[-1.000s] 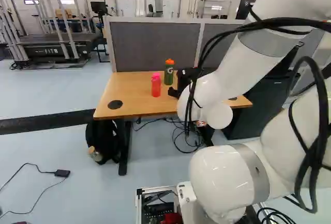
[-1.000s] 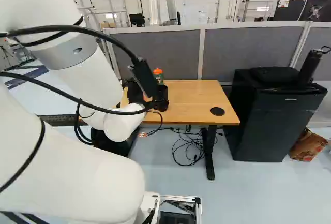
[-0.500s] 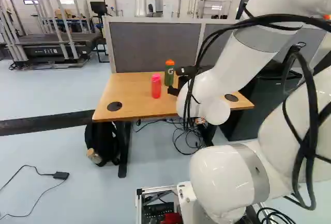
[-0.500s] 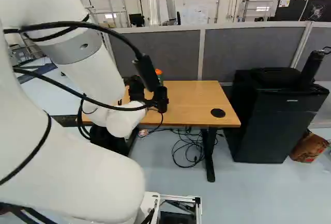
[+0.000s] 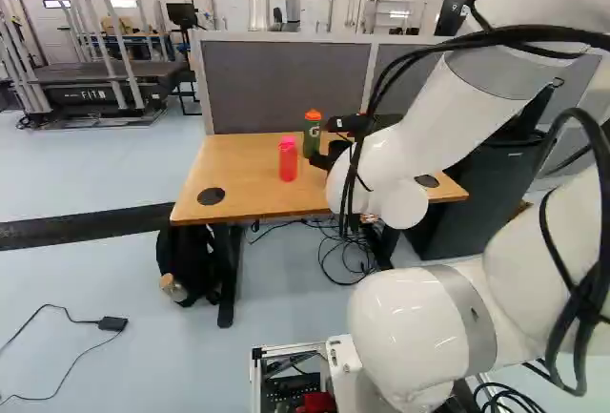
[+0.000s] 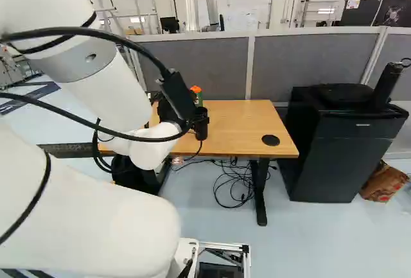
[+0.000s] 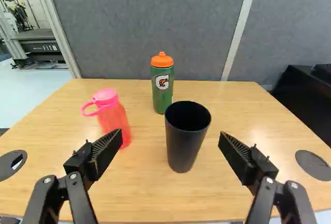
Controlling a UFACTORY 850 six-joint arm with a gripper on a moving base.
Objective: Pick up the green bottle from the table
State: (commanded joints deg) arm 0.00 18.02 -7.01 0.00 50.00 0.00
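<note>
- The green bottle (image 7: 162, 90) is standing near the far edge of the table (image 7: 232, 193), a grey partition (image 7: 155, 17) rising behind it; tabletop is stretching between the black cup (image 7: 185, 144) and the near edge
- The left base view is showing the pink bottle (image 5: 288, 160); in the right base view, the green bottle is probably peeking past the arm (image 6: 115, 92)
- The gripper (image 5: 324, 159) is holding its jaws wide apart, the cup standing ahead, apart from both fingers

two bottles (image 7: 162, 93), one cup (image 7: 184, 144), one table (image 7: 145, 193), two grommets (image 7: 313, 165)
</note>
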